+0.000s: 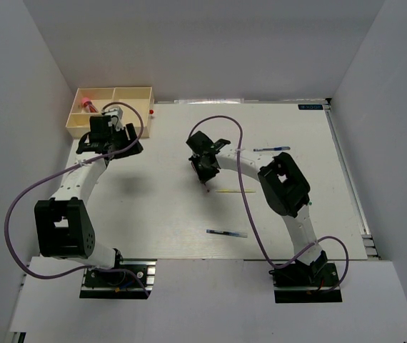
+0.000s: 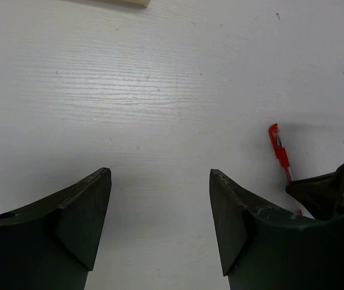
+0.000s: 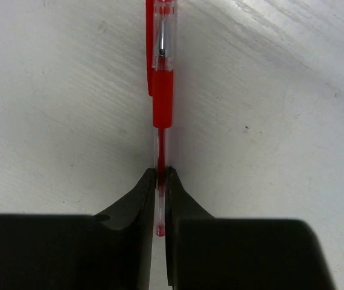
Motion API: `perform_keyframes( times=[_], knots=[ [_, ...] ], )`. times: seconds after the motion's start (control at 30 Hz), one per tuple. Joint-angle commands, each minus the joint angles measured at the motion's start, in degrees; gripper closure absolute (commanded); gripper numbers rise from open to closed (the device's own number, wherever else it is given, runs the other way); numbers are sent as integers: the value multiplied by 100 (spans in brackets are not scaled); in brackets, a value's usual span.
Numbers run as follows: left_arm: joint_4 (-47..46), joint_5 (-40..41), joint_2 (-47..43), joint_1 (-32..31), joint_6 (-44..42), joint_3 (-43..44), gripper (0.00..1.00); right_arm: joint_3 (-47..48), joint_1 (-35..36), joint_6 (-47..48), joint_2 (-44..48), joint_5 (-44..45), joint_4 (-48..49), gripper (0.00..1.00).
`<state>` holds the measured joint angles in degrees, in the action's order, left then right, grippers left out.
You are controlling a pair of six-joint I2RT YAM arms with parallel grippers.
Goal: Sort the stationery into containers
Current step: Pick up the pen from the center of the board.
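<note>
One red pen (image 3: 162,96) end pinched inside right tool (image 3: 160,171), far end cropped

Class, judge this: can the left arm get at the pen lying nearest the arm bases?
Probably yes: the left gripper is open and empty, and nothing visible lies between it and that pen.

Bright, even overhead light. Desk (image 1: 275,229) near-white; soft sheen at desk centre in left wrist view. Shadows on desk faint, soft-edged. Near-black, detail lost: left gripper (image 2: 159,175), right gripper (image 3: 161,172). Sharp focus on red pen (image 3: 162,96).
</note>
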<state>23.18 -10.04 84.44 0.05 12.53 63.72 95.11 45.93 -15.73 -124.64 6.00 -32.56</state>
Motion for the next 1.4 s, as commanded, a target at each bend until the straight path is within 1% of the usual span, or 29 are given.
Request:
perform_keyframes(
  times=[0.0,0.03,0.07,0.1,0.13,0.17,0.2,0.23,0.27,0.3,0.33,0.37,0.4,0.43,0.47,0.53,0.57,0.6,0.63,0.67,0.77,0.87,1.1,1.2,1.37],
  knots=[
    [-138,-471,-385,3,317,-158,25,-274,12,25,-193,-326,-32,92],
    [-147,-959,-367,64,468,-219,24,-291,4,78,-166,-415,-49,100],
    [-130,-1278,-306,65,591,-229,23,-317,-23,113,-70,-537,-58,100],
    [-164,-1638,-314,65,810,-238,23,-361,-32,131,209,-913,-49,100],
    [-252,-2015,-332,65,934,-299,23,-501,-49,166,412,-1073,3,100],
    [-540,-2689,-437,65,1065,-517,22,-563,-145,175,606,-1257,38,100],
    [-786,-2983,-525,65,1415,-684,22,-616,-189,210,982,-1790,169,100],
    [-1067,-3282,-630,65,1592,-877,22,-529,-216,315,1142,-2082,205,100],
    [-1809,-3789,-744,65,1794,-1358,21,-424,-364,481,1257,-2338,188,100],
    [-2261,-3968,-1032,-22,2301,-1641,21,-293,-418,570,1449,-2784,110,100],
    [-2796,-4031,-1192,-23,2584,-1905,22,-178,-488,588,1556,-2902,100,100],
    [-3619,-4119,-1341,-84,3162,-2386,23,-212,-558,501,1661,-3042,161,100],
    [-4080,-4189,-1552,-85,3463,-2608,26,-282,-594,466,1897,-3383,371,100],
    [-4807,-4173,-1597,-137,3788,-2802,28,-326,-603,396,1969,-3490,442,100],
    [-4918,-4094,-1606,-137,4157,-2987,30,-326,-620,282,2022,-3761,460,100],
    [-4945,-4032,-1536,-199,4353,-2997,34,-291,-612,176,2014,-4009,487,100],
    [-5076,-4014,-1510,-268,4650,-3023,34,-283,-612,106,2014,-4123,583,100],
    [-5260,-3971,-1519,-269,4801,-3137,36,-256,-612,27,1988,-4177,610,100],
    [-5462,-3901,-1562,-408,4924,-3173,36,-187,-620,-9,1961,-4264,610,100],
    [-5499,-3839,-1580,-462,5004,-3199,36,-108,-612,-9,1900,-4378,610,100],
    [-5552,-3680,-1607,-646,5022,-3173,39,182,-594,-115,1856,-4598,645,100],
    [-5815,-3663,-1598,-769,5066,-3112,42,201,-594,-211,1829,-4678,698,100],
    [-5860,-3452,-1519,-884,5057,-3156,49,297,-621,-422,1873,-4494,733,100],
    [-5930,-3285,-1501,-884,5083,-3059,49,472,-690,-650,1856,-4169,663,100],
    [-5913,-2898,-1431,-884,5083,-2708,42,816,-857,-958,1803,-3835,557,100]
  ],
)
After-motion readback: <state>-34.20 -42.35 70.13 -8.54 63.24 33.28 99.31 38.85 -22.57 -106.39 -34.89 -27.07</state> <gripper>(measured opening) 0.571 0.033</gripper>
